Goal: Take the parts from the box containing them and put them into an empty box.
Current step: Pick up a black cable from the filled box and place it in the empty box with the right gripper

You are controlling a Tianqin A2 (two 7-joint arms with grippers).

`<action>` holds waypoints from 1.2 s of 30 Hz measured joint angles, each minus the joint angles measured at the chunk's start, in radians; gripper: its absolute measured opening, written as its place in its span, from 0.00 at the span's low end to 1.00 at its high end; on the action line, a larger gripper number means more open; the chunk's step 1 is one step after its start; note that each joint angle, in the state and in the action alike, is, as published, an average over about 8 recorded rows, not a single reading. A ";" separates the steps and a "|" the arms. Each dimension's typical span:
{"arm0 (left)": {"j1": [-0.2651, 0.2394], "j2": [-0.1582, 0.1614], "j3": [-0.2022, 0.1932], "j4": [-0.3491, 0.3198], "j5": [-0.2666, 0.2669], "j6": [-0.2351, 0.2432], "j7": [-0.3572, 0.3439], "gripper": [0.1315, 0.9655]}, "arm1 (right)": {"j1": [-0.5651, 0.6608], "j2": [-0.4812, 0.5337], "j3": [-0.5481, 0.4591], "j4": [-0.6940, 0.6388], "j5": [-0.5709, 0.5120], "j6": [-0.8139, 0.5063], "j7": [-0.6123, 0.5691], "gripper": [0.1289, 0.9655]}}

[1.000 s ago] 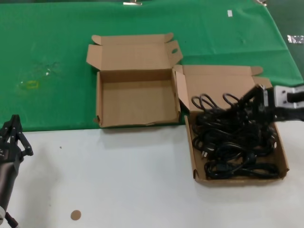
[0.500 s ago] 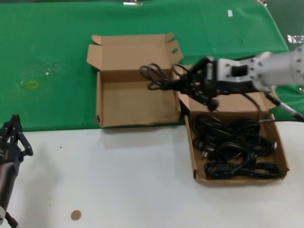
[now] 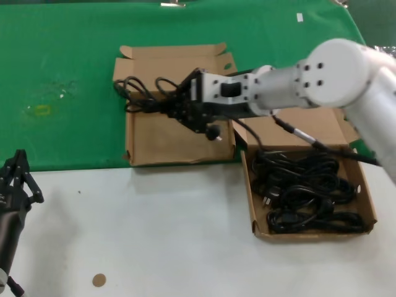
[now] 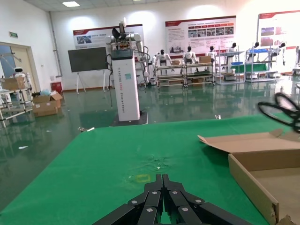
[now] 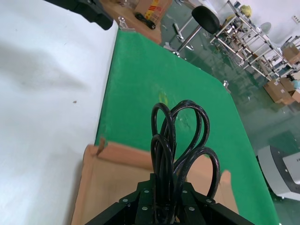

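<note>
One coiled black cable bundle (image 3: 145, 96) is gripped in the right gripper (image 3: 185, 108), fingers closed on it, its loops reaching toward the frame's left over the empty box (image 3: 176, 133) at upper centre. More cables (image 3: 306, 192) fill the other box (image 3: 371, 207) at right. The right wrist view shows the loops (image 5: 180, 140) up close. The left gripper (image 3: 15, 182), fingers closed, waits at lower left.

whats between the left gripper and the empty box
In the head view, only bare white table and a strip of green cloth separate the left gripper from the empty box.
</note>
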 joint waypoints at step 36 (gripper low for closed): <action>0.000 0.000 0.000 0.000 0.000 0.000 0.000 0.02 | 0.090 -0.142 -0.010 -0.401 0.023 0.125 -0.207 0.09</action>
